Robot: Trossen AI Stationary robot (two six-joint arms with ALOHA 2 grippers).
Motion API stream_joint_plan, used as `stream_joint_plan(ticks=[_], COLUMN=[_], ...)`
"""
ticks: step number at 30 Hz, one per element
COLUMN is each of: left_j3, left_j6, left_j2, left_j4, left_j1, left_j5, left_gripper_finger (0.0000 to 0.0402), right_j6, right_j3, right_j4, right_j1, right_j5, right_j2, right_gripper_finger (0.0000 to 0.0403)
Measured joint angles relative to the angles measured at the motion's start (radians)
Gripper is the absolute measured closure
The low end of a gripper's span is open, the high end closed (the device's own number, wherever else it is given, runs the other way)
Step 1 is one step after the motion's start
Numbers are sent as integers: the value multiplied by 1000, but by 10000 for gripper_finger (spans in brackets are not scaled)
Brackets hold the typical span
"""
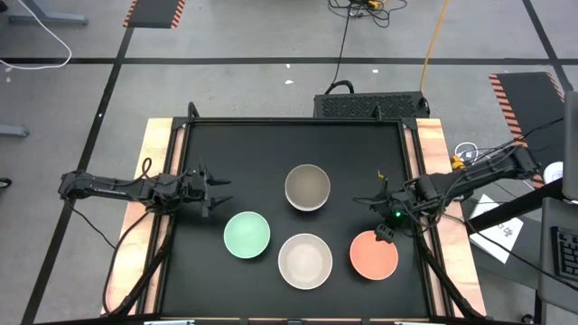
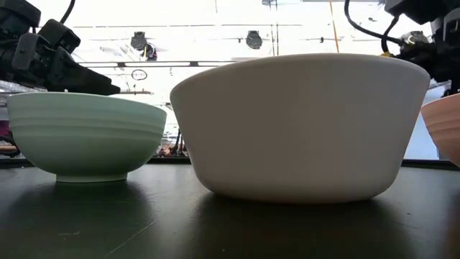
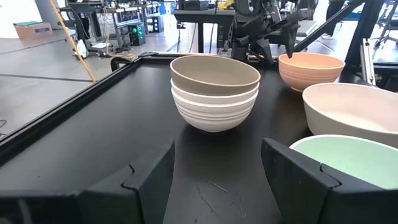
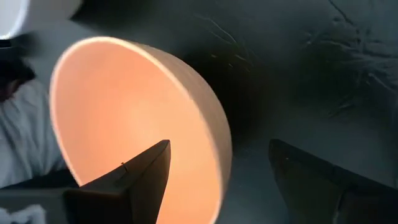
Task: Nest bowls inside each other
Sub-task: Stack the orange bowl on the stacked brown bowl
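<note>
Four bowls or stacks stand upright on the black mat. A grey-brown bowl [image 1: 307, 187] [image 3: 214, 73] sits nested in two white bowls [image 3: 214, 109] at the middle. Nearer me stand the mint green bowl [image 1: 247, 234] [image 2: 83, 137], the cream-beige bowl [image 1: 304, 260] [image 2: 298, 126] and the salmon-orange bowl [image 1: 374, 255] [image 4: 124, 118]. My left gripper [image 1: 215, 191] [image 3: 217, 180] is open, level above the mat to the left of the stack, pointing at it. My right gripper [image 1: 384, 232] [image 4: 217, 171] is open and points down over the salmon bowl's far right rim [image 4: 214, 143], one finger inside and one outside.
The mat is framed by a raised black rim [image 1: 298, 121] with wooden strips on the left and right sides. Bare mat lies along the far edge and at the left near corner. A black box [image 1: 370, 105] and cables lie beyond the far edge.
</note>
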Motion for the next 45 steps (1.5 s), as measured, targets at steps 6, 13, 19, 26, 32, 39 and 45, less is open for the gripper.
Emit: stream_joint_plan(ticks=[6, 13, 19, 26, 32, 39, 45], left_j3=[0, 0, 0, 0, 0, 0, 0], left_j6=[10, 9, 10, 18, 18, 18, 14], left_j2=[0, 0, 0, 0, 0, 0, 0], left_j4=[0, 0, 0, -1, -5, -6, -6], left_j1=[0, 0, 0, 0, 0, 0, 0], left_j5=[1, 0, 0, 0, 0, 0, 0], left_gripper_finger=[160, 160, 160, 160, 160, 160, 160], right_j6=[-21, -53, -54, -76, -100, -234, -386], right_j3=[0, 0, 0, 0, 0, 0, 0], right_j4=[-20, -21, -21, 25, 93, 249, 250], right_j1=[5, 5, 5, 5, 5, 43, 58], right_j5=[1, 2, 46, 77, 82, 190, 334], right_j2=[66, 116, 123, 119, 105, 32, -144], right_gripper_finger=[155, 224, 317, 394, 398, 400, 401])
